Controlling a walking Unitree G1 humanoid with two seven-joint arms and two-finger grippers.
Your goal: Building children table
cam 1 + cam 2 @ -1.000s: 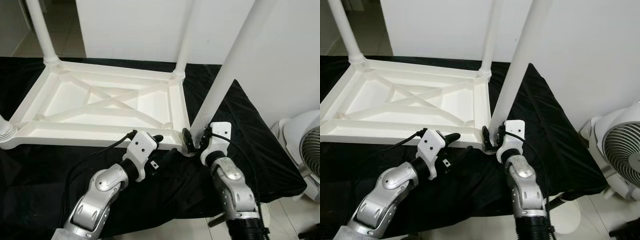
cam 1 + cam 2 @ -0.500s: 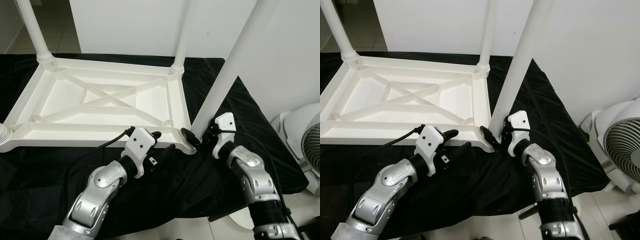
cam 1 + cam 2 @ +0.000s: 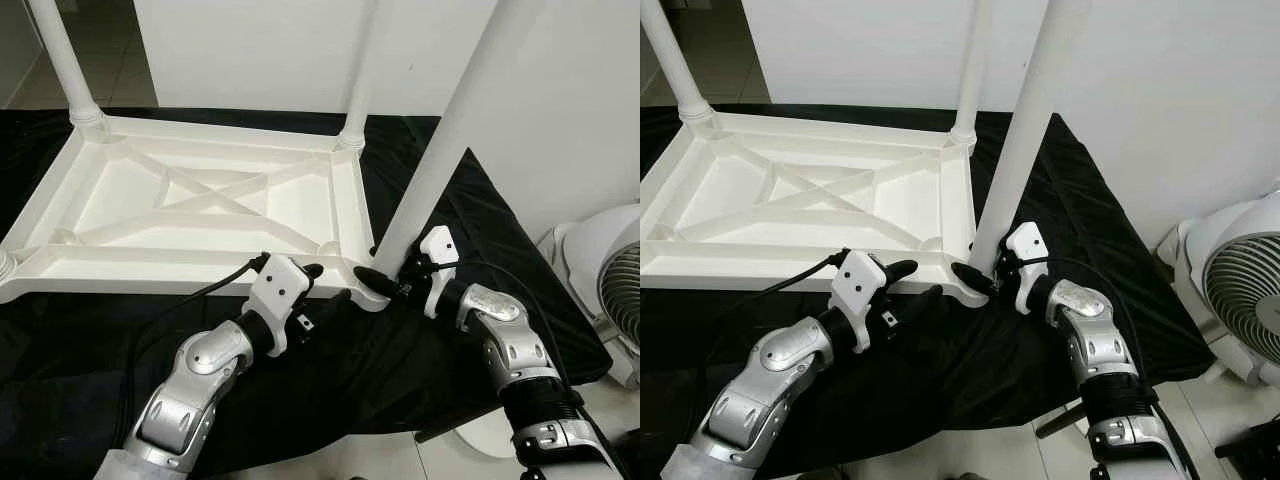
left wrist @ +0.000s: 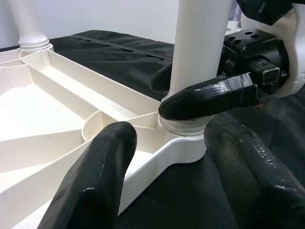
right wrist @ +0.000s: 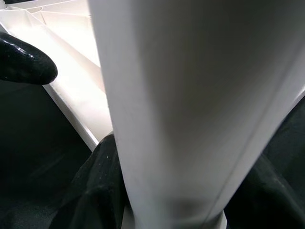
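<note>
The white children's table (image 3: 150,268) lies upside down on a black cloth (image 3: 440,330), its ribbed underside facing up. My right gripper (image 3: 385,272) is shut on the base of the near right leg (image 3: 450,130), where the leg meets the corner socket (image 4: 186,138). One of its fingers (image 4: 209,98) crosses the front of the leg, and the other is behind it. My left gripper (image 3: 330,283) is open at the front rim just left of that corner. One left finger (image 4: 95,176) is over the frame and the other (image 4: 248,162) over the cloth.
Two more legs stand upright at the far left (image 3: 60,60) and far right (image 3: 360,70) corners, and the near left leg's base (image 3: 5,265) shows at the picture's edge. A white fan (image 3: 1230,290) stands on the floor to the right. A white wall is close behind.
My right forearm has swung out to the right while its gripper stayed at the base of the near right leg. The left gripper has barely moved. The camera has shifted slightly.
</note>
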